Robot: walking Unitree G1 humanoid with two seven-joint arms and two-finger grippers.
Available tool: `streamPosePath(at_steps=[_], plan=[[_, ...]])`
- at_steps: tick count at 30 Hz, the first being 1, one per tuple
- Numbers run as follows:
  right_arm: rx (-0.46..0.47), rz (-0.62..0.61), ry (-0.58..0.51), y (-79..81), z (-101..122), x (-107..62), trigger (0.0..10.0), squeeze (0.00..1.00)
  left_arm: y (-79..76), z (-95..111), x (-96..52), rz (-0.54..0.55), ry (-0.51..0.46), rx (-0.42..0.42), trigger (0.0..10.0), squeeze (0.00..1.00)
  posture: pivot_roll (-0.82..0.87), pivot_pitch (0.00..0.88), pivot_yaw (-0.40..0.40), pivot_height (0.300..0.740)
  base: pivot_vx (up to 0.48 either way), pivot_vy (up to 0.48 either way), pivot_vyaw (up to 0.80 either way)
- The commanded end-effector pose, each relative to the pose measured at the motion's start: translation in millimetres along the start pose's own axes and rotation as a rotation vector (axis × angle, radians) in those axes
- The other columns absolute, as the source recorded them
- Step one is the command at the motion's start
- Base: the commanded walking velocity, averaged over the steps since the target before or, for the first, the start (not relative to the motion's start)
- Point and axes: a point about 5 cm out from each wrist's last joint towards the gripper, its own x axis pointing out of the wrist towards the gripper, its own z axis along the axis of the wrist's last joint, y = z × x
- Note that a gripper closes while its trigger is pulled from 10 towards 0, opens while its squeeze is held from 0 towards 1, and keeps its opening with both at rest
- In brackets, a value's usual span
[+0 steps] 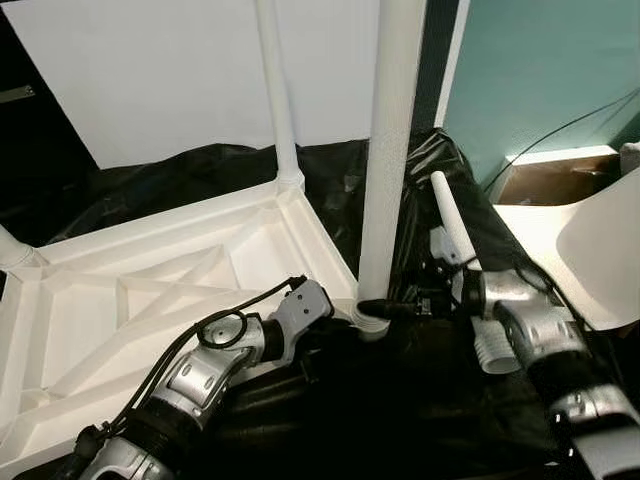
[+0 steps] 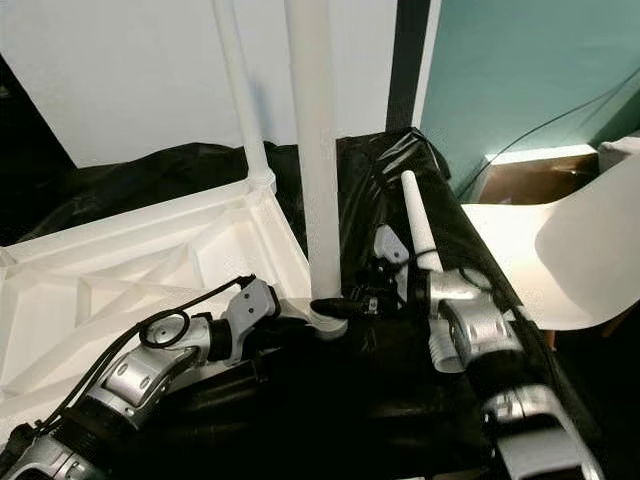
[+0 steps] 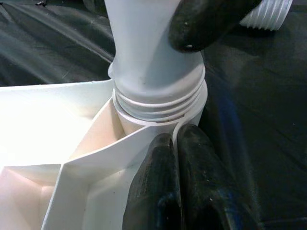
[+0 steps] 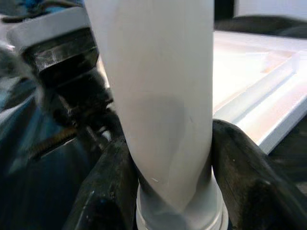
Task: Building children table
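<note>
Clamping table leg (image 1: 392, 150): right gripper (image 1: 385, 309), level.

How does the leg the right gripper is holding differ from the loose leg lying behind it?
The gripped leg stands upright in the tabletop's corner socket; the loose leg lies tilted on the black sheet. The gripped leg's threads sit partly in the socket; the loose leg's threaded end is bare. The right gripper clamps the first; nothing holds the second. Both are white, tapered.
</note>
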Motion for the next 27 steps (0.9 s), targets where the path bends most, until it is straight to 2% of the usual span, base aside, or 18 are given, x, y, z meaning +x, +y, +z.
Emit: streamPosePath(at_steps=[1, 3, 4, 6, 7, 9, 17, 18, 19, 20, 22, 23, 24, 25, 26, 27], plan=[[-0.006, -0.198, -0.084, 4.3, 2, 11.5, 0.0, 0.00, -19.7, -23, 3.1, -0.160, 0.034, -0.103, 10.0, 0.00, 0.03, 0.000, -0.001, 0.740, 0.000, 0.000, 0.00], [0.000, -0.523, -0.176, 3.6, 4, 7.6, 0.0, 0.00, -20.6, -23, 3.4, -0.155, 0.030, -0.106, 10.0, 0.00, 0.04, 0.000, -0.006, 0.740, 0.000, 0.000, 0.00], [0.000, -0.523, -0.176, 3.6, 4, 7.6, 0.0, 0.00, -20.6, -23, 3.4, -0.155, 0.030, -0.106, 10.0, 0.00, 0.04, 0.000, -0.006, 0.740, 0.000, 0.000, 0.00], [0.027, -0.710, -0.239, 11.2, 3, -1.0, 0.0, 0.00, -22.7, -25, 3.3, -0.153, 0.029, -0.111, 10.0, 0.00, 0.04, 0.000, -0.008, 0.740, 0.000, 0.000, 0.00], [0.027, -0.710, -0.239, 11.2, 3, -1.0, 0.0, 0.00, -22.7, -25, 3.3, -0.153, 0.029, -0.111, 10.0, 0.00, 0.04, 0.000, -0.008, 0.740, 0.000, 0.000, 0.00], [0.034, -0.825, -0.275, 11.1, 5, -5.8, 0.0, 0.00, -24.0, -26, 2.4, -0.153, 0.031, -0.116, 10.0, 0.00, 0.04, 0.000, -0.009, 0.740, 0.000, 0.000, 0.00], [0.018, -0.889, -0.257, 11.2, 9, -7.1, 0.0, 0.00, -25.1, -27, 1.8, -0.153, 0.032, -0.120, 10.0, 0.00, 0.04, 0.000, -0.008, 0.740, 0.000, 0.000, 0.00], [0.019, -0.852, -0.243, 14.5, 9, -0.9, 4.4, 0.00, -25.2, -27, 2.1, -0.153, 0.031, -0.121, 10.0, 0.00, 0.04, 0.000, -0.008, 0.740, 0.000, 0.000, 0.00], [0.019, -0.852, -0.243, 14.5, 9, -0.9, 4.4, 0.00, -25.2, -27, 2.1, -0.153, 0.031, -0.121, 10.0, 0.00, 0.04, 0.000, -0.008, 0.740, 0.000, 0.000, 0.00], [0.033, -0.783, -0.263, 18.4, 11, 5.9, 10.0, 1.00, -25.3, -27, 2.5, -0.154, 0.030, -0.122, 10.0, 0.00, 0.03, 0.000, -0.008, 0.740, 0.000, 0.000, 0.00], [0.050, -0.655, -0.254, 22.9, 12, 16.7, 10.0, 1.00, -25.2, -27, 3.4, -0.155, 0.029, -0.123, 10.0, 0.00, 0.03, 0.000, -0.006, 0.740, 0.000, 0.000, 0.00], [0.063, -0.558, -0.224, 21.7, 9, 20.6, 10.0, 0.78, -24.7, -27, 4.0, -0.155, 0.030, -0.121, 10.0, 0.00, 0.02, 0.000, -0.008, 0.740, 0.000, 0.000, 0.00], [0.063, -0.558, -0.224, 21.7, 9, 20.6, 10.0, 0.78, -24.7, -27, 4.0, -0.155, 0.030, -0.121, 10.0, 0.00, 0.02, 0.000, -0.008, 0.740, 0.000, 0.000, 0.00], [0.072, -0.500, -0.197, 20.6, 7, 22.5, 10.0, 0.78, -24.3, -27, 4.3, -0.155, 0.030, -0.120, 10.0, 0.00, 0.02, 0.000, -0.008, 0.740, 0.000, 0.000, 0.00], [0.066, -0.436, -0.175, 18.4, 6, 22.3, 10.0, 0.00, -23.5, -27, 4.6, -0.154, 0.029, -0.119, 10.0, 0.00, 0.02, 0.000, -0.008, 0.740, 0.000, 0.000, 0.00], [0.066, -0.436, -0.175, 18.4, 6, 22.3, 10.0, 0.00, -23.5, -27, 4.6, -0.154, 0.029, -0.119, 10.0, 0.00, 0.02, 0.000, -0.008, 0.740, 0.000, 0.000, 0.00]])
